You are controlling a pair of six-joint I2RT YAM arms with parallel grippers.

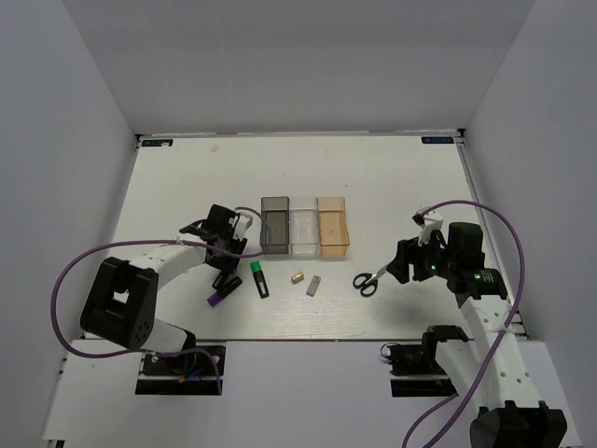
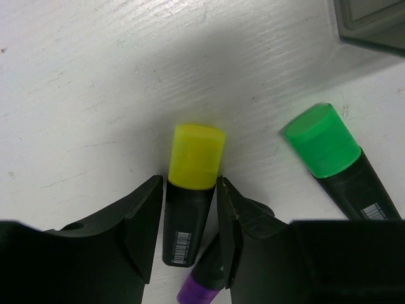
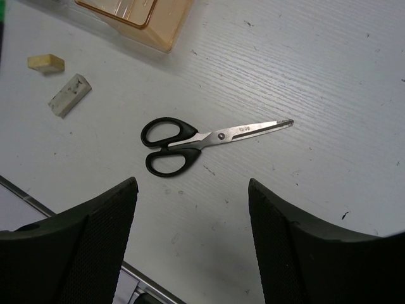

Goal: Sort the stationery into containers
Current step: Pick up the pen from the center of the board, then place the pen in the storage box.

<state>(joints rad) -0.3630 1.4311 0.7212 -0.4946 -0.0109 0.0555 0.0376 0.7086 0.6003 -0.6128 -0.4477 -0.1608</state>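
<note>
Because the yellow-capped marker [image 2: 190, 206] lies flat on the left side of the tabletop [image 1: 373, 177] with its long axis running straight into the gap of the left pincer [image 2: 190, 182], cap pointing away from the wrist and barrel between the two fingers, the grasp turns on that alignment. The fingers stand one on each side of the barrel, across its width and very close to it, though I cannot tell whether they press it yet. The purple-capped marker [image 2: 201, 288] pokes out just beside the barrel's back end, so it could get caught too. The green-capped marker [image 2: 332, 161] lies apart to the right, and the dark grey bin [image 2: 373, 25] sits just beyond, far right. The right pincer [image 3: 191, 183], spread wide, hovers near the scissors [image 3: 202, 140], well apart from all this, so the left arm is plainly nearer.
</note>
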